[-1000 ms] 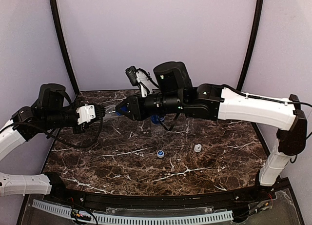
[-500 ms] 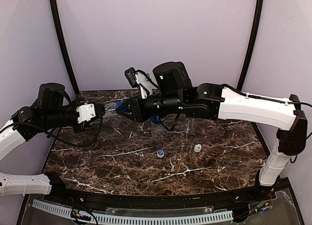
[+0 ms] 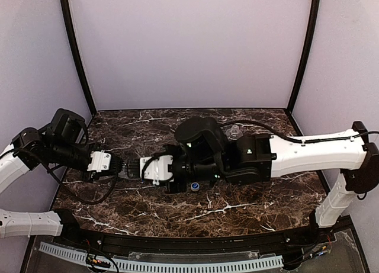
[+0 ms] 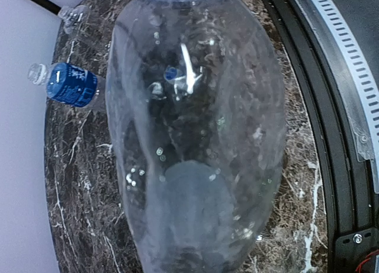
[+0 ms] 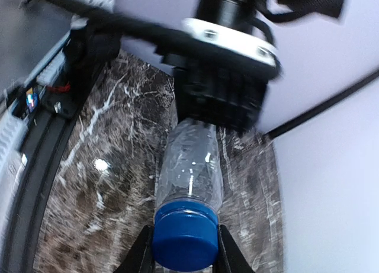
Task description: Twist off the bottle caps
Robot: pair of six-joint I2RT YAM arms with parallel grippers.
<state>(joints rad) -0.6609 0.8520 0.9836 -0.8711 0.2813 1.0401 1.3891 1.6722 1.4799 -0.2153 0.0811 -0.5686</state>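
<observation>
Right wrist view: my right gripper (image 5: 185,252) is clamped on the blue cap (image 5: 185,237), one finger (image 5: 141,255) on each side. The clear bottle (image 5: 189,172) runs away from the cap into the left gripper (image 3: 120,166), which is closed on the bottle's base end. In the top view the bottle lies roughly level between the two arms, well above the near-left part of the table (image 3: 237,211).

My worry is the thin wall. It looks soft and dented in the left wrist view, so a twist may wring the body, or spin it in the left jaws, instead of turning the thread. If the cap lets go suddenly, it could slip out and roll toward the near edge.

The bottle has no label and looks empty as far as I can tell, with droplets inside.

A small loose cap (image 3: 195,186) lies on the table just beside the right arm. Farther back stands a blue-labelled bottle (image 4: 71,83), and near the far edge is another clear one (image 3: 235,131). I cannot tell whether either is capped.
</observation>
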